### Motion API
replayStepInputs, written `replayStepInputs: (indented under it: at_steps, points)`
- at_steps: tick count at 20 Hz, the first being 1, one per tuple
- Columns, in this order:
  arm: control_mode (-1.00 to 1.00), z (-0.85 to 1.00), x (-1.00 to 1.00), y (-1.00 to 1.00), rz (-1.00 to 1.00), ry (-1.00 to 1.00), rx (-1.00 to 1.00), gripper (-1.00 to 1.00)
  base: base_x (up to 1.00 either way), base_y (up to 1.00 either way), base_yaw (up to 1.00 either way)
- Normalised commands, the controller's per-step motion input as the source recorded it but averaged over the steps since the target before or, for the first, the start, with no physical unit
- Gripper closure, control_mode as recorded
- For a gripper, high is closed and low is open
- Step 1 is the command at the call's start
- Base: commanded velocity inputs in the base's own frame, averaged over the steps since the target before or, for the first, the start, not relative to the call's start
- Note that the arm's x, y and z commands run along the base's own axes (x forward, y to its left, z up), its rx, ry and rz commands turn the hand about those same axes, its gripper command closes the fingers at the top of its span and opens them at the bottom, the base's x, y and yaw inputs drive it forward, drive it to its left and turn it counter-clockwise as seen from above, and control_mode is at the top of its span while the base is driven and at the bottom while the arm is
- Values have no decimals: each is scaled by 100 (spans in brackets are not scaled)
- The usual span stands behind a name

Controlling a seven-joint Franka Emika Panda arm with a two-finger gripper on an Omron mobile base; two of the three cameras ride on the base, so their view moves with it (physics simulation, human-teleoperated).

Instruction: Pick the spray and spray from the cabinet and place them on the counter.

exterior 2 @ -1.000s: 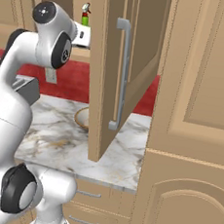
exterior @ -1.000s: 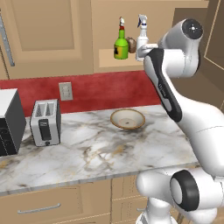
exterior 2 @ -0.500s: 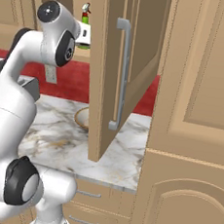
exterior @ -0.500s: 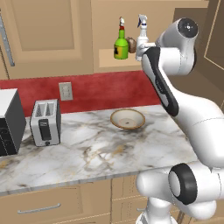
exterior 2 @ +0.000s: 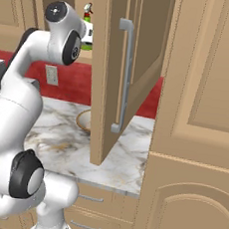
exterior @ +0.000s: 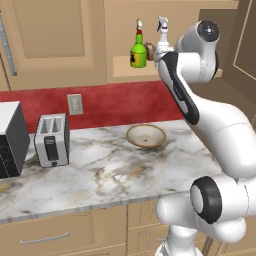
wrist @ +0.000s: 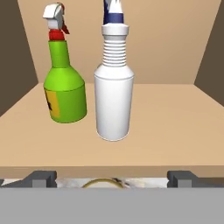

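On the shelf (wrist: pixel 175 127) of the cabinet (exterior: pixel 55 40) stand the two bottles, both upright. The white spray (wrist: pixel 114 94) is nearer the front edge, and the green spray (wrist: pixel 64 85) sits just beside it, a little further back. They do not seem to touch. They are up high because nobody has taken them down yet.

The claw (wrist: pixel 112 177) is spread wide and grips nothing. Its two dark tips sit at the shelf's front edge, one on each side of the white spray, so that bottle looks like the first one to grab. I think it must slide forward before it can squeeze.

The cabinet door (exterior 2: pixel 121 67) hangs open so the arm (exterior: pixel 200 95) can reach in.

Down below, the bench (exterior: pixel 105 175) waits for both bottles. A bowl (exterior: pixel 145 136) and a toaster (exterior: pixel 51 139) sit on it, with free room between them.
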Motion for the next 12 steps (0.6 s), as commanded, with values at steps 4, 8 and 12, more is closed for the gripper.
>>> replayStepInputs:
  at_steps: [4,8,12]
  points:
    - [-100,0,23,0,0,0,0,-100,0,0,0]
    - [-100,0,22,0,0,0,0,-100,0,0,0]
    - [-100,0,24,0,0,0,0,-100,0,0,0]
